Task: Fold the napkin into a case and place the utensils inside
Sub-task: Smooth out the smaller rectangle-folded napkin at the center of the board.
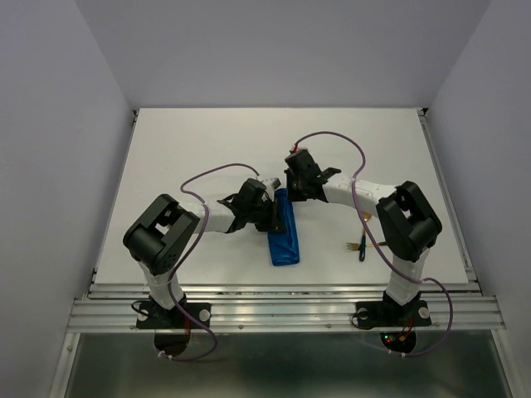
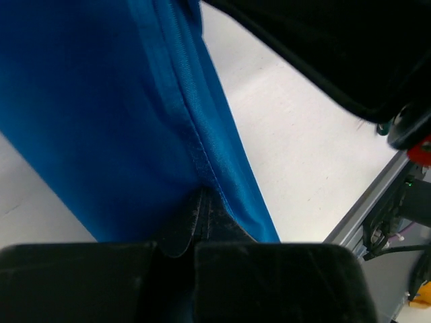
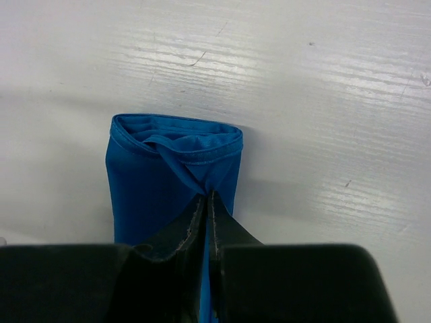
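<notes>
The napkin (image 1: 283, 230) is folded into a case (image 3: 168, 182), left gripper (image 2: 199, 205) and right gripper (image 3: 207, 200) both clenched on it; the utensils (image 1: 358, 247) lie outside, unplaced

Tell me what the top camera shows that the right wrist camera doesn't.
Only the top view: both arms, the left tool at the left edge of the napkin, and the utensils lying apart from it on the table, to its right. Only the right wrist view: the napkin's end with its layered hems, and the right tool seen close, pinched shut on a cloth edge. Both: the blue napkin folded into a narrow strip on the white table.
</notes>
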### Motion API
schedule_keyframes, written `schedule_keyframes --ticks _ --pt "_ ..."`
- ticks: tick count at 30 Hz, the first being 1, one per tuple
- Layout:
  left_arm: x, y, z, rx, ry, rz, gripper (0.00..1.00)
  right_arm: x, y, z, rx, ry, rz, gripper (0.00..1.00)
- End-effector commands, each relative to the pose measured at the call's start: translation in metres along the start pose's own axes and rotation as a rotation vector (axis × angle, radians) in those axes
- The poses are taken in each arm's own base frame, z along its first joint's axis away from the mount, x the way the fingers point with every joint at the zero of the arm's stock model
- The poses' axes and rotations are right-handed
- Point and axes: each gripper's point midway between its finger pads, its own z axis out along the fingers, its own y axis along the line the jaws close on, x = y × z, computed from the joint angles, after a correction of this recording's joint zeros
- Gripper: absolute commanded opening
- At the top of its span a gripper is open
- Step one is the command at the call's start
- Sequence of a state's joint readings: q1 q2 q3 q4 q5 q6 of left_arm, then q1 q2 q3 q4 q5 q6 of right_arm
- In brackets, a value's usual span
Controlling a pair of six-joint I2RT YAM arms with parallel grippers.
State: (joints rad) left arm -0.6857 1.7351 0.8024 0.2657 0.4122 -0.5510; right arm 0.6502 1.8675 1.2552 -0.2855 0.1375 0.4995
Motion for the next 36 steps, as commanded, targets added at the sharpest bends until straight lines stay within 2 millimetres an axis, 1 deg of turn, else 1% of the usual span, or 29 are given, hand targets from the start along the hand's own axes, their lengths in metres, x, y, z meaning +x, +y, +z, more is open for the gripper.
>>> schedule_keyframes --ticks 1,2,5,6,10,13,15,17,18,22,23,27,29,32,36 --pt "-0.002 -0.010 0.007 0.063 -0.010 0.004 0.00 -0.018 0.020 -0.016 -0.068 -0.053 0.024 0.09" --pt "-0.007 -0.016 0.005 0.085 -0.022 0.010 0.00 -0.019 0.020 -0.018 -0.070 -0.057 0.027 0.09" --pt "-0.017 -0.024 -0.003 0.098 -0.049 0.028 0.00 -0.019 0.019 -0.020 -0.068 -0.062 0.028 0.09" --pt "-0.028 -0.028 -0.009 0.095 -0.082 0.038 0.00 -0.018 0.018 -0.020 -0.067 -0.059 0.028 0.09" --pt "-0.045 -0.027 -0.023 0.082 -0.123 0.054 0.00 -0.016 0.018 -0.019 -0.066 -0.055 0.027 0.09" --pt "-0.058 -0.015 -0.029 0.050 -0.163 0.045 0.00 -0.016 0.018 -0.018 -0.065 -0.055 0.024 0.09" --pt "-0.063 -0.009 -0.024 0.038 -0.174 0.033 0.00 -0.016 0.017 -0.018 -0.063 -0.054 0.024 0.09" --pt "-0.068 -0.010 -0.020 0.048 -0.192 0.026 0.00 -0.017 0.017 -0.018 -0.061 -0.057 0.024 0.09" --pt "-0.067 -0.008 -0.016 0.050 -0.186 0.008 0.00 -0.017 0.017 -0.018 -0.061 -0.057 0.024 0.09" --pt "-0.072 -0.009 -0.005 0.077 -0.192 -0.009 0.00 -0.017 0.019 -0.017 -0.066 -0.056 0.023 0.09" --pt "-0.073 -0.010 -0.005 0.079 -0.194 -0.012 0.00 -0.018 0.019 -0.017 -0.066 -0.058 0.024 0.09" --pt "-0.071 -0.017 0.002 0.115 -0.168 -0.002 0.00 -0.016 0.019 -0.017 -0.067 -0.052 0.025 0.09" --pt "-0.071 -0.017 0.005 0.114 -0.165 -0.005 0.00 -0.016 0.019 -0.017 -0.071 -0.052 0.027 0.09" --pt "-0.071 -0.010 0.014 0.100 -0.159 -0.016 0.00 -0.017 0.021 -0.017 -0.079 -0.050 0.030 0.09" --pt "-0.079 -0.013 0.018 0.110 -0.175 -0.018 0.00 -0.013 0.022 -0.016 -0.084 -0.038 0.029 0.09"
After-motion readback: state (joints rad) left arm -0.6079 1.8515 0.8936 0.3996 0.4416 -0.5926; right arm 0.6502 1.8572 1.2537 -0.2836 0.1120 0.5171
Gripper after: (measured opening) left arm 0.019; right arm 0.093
